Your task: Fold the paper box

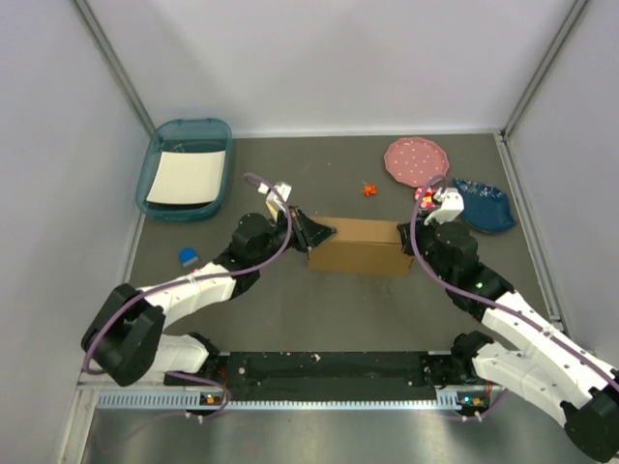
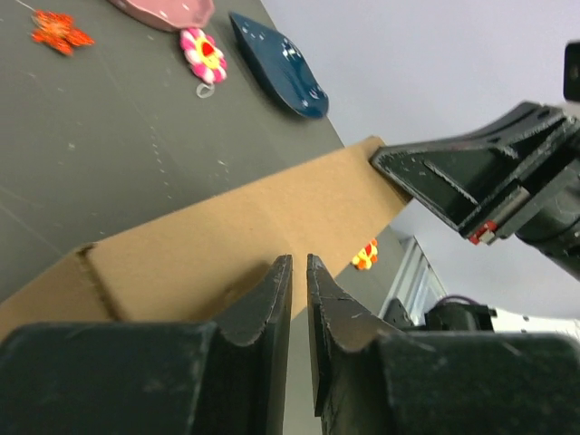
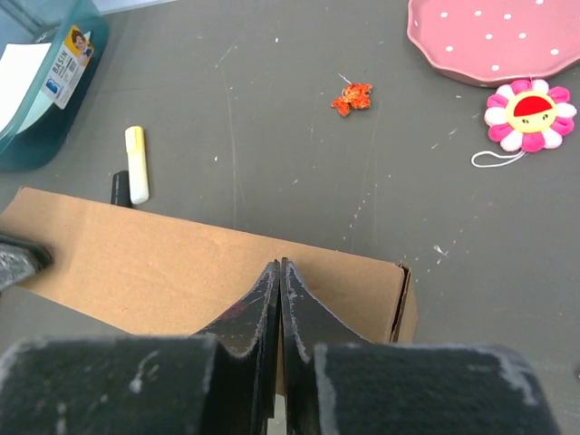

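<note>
The paper box (image 1: 358, 246) is a brown cardboard block lying in the middle of the table, with its top panel down. My left gripper (image 1: 314, 232) is at the box's left end, with its jaws almost together and nothing between them. In the left wrist view its tips (image 2: 299, 258) sit against the box's top panel (image 2: 227, 245). My right gripper (image 1: 404, 237) is at the box's right end. In the right wrist view it (image 3: 280, 263) is shut and empty, tips over the box top (image 3: 163, 263). It also shows in the left wrist view (image 2: 471, 181).
A teal tray (image 1: 184, 169) with white paper stands at the back left. A pink plate (image 1: 416, 159), a dark blue dish (image 1: 484, 203) and a flower plush (image 1: 424, 193) lie at the back right. An orange scrap (image 1: 368, 188), a yellow marker (image 3: 135, 163) and a small blue object (image 1: 188, 256) lie nearby.
</note>
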`<state>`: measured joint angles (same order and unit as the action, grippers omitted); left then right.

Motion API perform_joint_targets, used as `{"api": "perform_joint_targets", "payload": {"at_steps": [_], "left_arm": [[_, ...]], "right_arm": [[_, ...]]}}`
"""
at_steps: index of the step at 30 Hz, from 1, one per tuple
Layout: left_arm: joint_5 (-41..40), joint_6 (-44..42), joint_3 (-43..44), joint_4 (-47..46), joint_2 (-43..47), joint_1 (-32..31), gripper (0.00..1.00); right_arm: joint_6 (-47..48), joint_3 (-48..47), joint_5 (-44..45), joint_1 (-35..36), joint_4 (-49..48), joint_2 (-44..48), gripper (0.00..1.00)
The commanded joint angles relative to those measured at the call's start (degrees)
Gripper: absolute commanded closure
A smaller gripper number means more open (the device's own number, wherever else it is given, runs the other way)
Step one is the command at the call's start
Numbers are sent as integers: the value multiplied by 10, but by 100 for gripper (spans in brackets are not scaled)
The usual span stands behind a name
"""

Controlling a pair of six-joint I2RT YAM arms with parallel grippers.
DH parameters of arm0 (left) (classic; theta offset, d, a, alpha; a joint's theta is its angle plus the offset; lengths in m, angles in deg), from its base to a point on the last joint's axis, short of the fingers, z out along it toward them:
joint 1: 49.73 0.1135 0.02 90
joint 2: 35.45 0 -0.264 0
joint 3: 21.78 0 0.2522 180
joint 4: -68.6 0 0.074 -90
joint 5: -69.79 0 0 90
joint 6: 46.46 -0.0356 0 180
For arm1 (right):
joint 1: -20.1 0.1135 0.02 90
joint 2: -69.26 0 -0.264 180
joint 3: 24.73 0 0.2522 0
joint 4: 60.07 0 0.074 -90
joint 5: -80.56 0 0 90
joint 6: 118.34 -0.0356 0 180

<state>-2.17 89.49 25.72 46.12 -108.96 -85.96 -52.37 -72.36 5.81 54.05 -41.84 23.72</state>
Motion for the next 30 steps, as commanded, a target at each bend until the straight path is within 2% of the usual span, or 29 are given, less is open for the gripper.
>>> {"api": "perform_joint_targets", "payload": {"at_steps": [1, 3, 5, 7, 8, 12, 15, 19, 23, 26, 30], "left_arm": [[47, -19, 13, 27, -40, -12, 82], [28, -27, 12, 42, -38, -12, 82], [11, -33, 13, 61, -37, -12, 83], [3, -41, 15, 70, -33, -12, 83], [-3, -43, 16, 72, -31, -12, 83], [-13, -42, 15, 74, -30, -12, 83], [-13, -41, 14, 74, -32, -12, 83], [-13, -42, 12, 77, -32, -11, 83], [-11, -47, 8, 80, -26, -12, 83], [-14, -53, 5, 85, -19, -12, 83], [-30, -64, 5, 84, 4, -12, 83]], "right_arm": [[10, -19, 5, 2, 77, -3, 100], [10, -29, 14, 3, 91, 6, 99], [15, -50, 35, 2, 111, 22, 94], [16, -66, 39, -1, 114, 49, 94], [12, -72, 31, -3, 113, 58, 99], [-15, -64, -51, -19, 66, 88, 100], [-54, -26, -108, -53, 35, 90, 100], [-115, 76, -187, -119, 11, 88, 100], [-141, 137, -210, -137, -6, 90, 100], [-134, 128, -207, -137, -10, 106, 100], [-104, 58, -189, -137, 2, 122, 100]]}}
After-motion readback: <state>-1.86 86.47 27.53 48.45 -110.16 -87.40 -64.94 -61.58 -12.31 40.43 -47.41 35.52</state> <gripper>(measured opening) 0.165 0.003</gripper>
